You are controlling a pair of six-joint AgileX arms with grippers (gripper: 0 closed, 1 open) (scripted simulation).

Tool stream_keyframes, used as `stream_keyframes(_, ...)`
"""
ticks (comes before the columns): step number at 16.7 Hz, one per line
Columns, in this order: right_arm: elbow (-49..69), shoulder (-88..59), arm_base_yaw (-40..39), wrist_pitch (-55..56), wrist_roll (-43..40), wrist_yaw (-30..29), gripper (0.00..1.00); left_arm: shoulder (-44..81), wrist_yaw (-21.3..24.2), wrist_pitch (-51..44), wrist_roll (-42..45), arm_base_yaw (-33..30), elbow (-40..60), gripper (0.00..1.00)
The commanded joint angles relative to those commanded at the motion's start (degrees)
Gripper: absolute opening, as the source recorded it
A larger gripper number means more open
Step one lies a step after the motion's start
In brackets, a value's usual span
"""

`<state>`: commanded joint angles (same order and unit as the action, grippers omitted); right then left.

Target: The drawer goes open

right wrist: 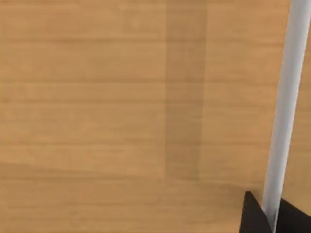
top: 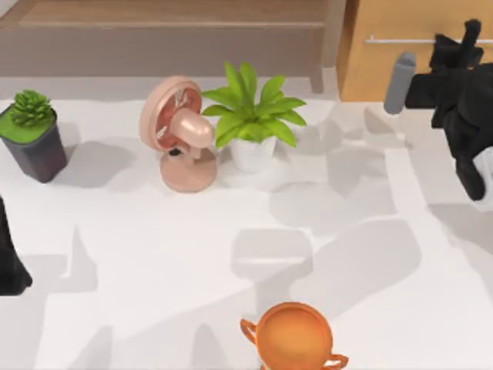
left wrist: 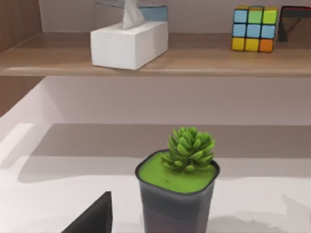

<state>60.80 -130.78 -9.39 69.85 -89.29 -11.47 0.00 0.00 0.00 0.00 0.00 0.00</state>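
While your right arm reaches to the far right corner of the table, its right gripper sits right up against the drawer, at the silver bar handle on the light orange-brown front. From the right wrist camera the handle runs as a pale bar across the wood grain, and two dark fingertips stand on either side of its lower end, one each side of the bar; you cannot tell whether they are pressing on it or just bracketing it. The drawer front sits at the table's back edge, just right of the duller brown shelf. Left of the drawer, near the shelf, stand the leafy plant in a white pot and, touching its leaves, the pink fan. Further left of the drawer is the succulent in a dark pot. Your left arm is parked well away from the drawer, near that succulent. An orange trophy cup stands at the front edge.
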Motion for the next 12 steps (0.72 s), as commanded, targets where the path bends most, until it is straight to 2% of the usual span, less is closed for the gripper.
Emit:
stream_keyframes(5,-1.0,0.4,-0.2,0.4,0.2,-0.2,0.0,0.0,0.0,0.0,0.0,0.0,0.0,1.0)
stream_keyframes(12,-14.7,6.3,-1.9,7.9,0.6,-1.9,0.0,0.0,0.0,0.0,0.0,0.0,0.0,1.0)
